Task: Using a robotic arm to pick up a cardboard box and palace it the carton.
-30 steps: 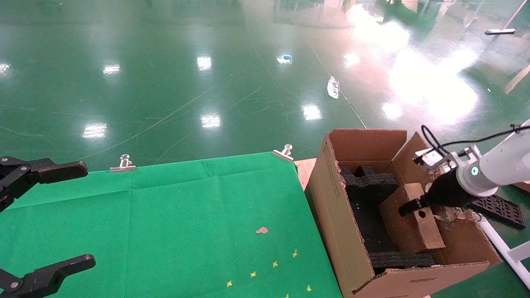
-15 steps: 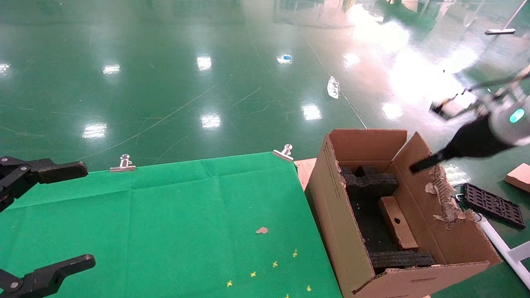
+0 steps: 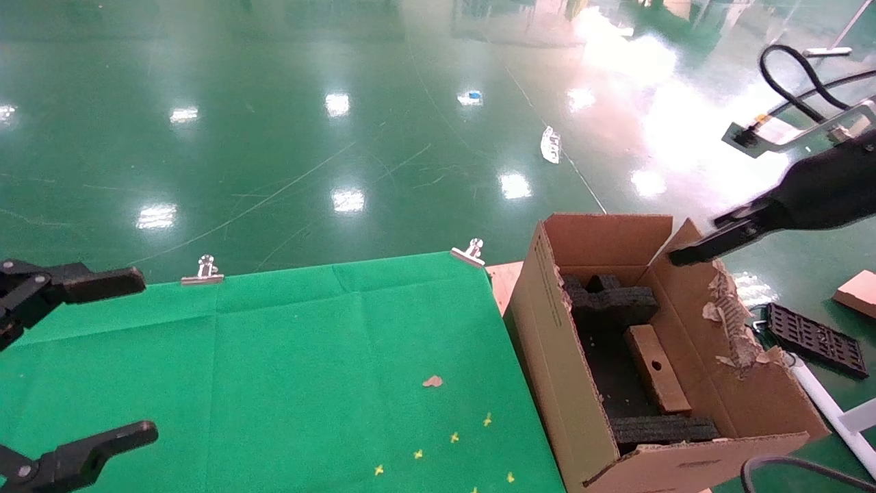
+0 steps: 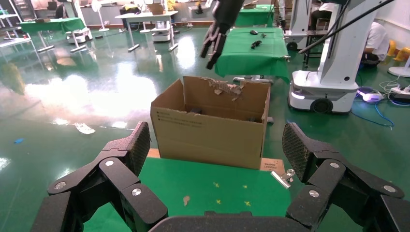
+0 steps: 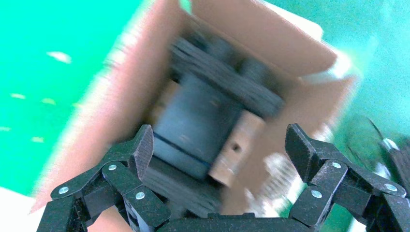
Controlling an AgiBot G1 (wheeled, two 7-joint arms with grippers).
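The slim cardboard box (image 3: 660, 373) stands on its long edge inside the carton (image 3: 547, 322), hole upward, between black foam inserts (image 3: 609, 301). It also shows in the right wrist view (image 5: 237, 150). My right gripper (image 3: 688, 255) is open and empty, raised above the carton's far right flap; the right wrist view (image 5: 220, 140) looks down into the carton (image 5: 261, 34). My left gripper (image 3: 140, 355) is open and empty at the table's left edge. In the left wrist view (image 4: 215, 145) it faces the carton (image 4: 212, 135), with the right gripper (image 4: 212, 46) above it.
A green cloth table (image 3: 274, 356) with two metal clips (image 3: 202, 274) and a small tan scrap (image 3: 432, 381) lies left of the carton. On the floor to the right are a black plastic grid (image 3: 811, 339), a white pipe (image 3: 828, 407) and a brown piece (image 3: 855, 293).
My right gripper let go of the cardboard box inside the carton and rose up and to the right. The box dropped down between the foam inserts. The left arm has not moved.
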